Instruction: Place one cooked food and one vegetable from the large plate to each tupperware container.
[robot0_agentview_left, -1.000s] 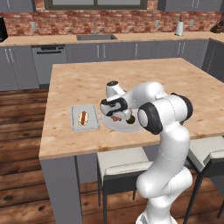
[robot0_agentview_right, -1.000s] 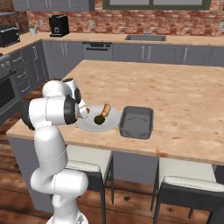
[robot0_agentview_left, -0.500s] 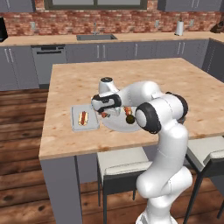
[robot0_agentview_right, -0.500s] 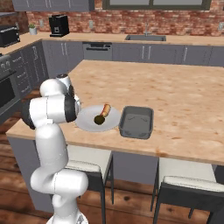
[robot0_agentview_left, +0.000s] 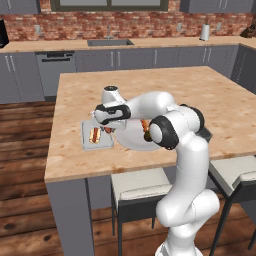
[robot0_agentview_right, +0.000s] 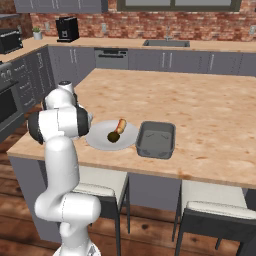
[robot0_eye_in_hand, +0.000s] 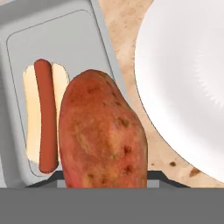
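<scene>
- Since a second ago the gripper (robot0_agentview_left: 108, 130) has swung from over the large plate (robot0_agentview_left: 131, 140) toward the light grey tray (robot0_agentview_left: 96, 143).
- Its jaws are clamped on a sweet potato (robot0_eye_in_hand: 103, 135).
- Hot dog (robot0_eye_in_hand: 43, 116) lies in that tray, at the potato's 9 o'clock.
- Darker tray (robot0_agentview_right: 156, 139) sits at the plate's 3 o'clock in the right base view.

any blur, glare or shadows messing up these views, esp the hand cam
Hand view: the sweet potato sits so close that it looks oversized and soft-edged; the light grey tray and hot dog behind it read clearly, with even light and no glare. Left base view: coarse rendering, the end effector is small and hard to resolve. Right base view: flat lighting, soft shadows around the large plate.
</scene>
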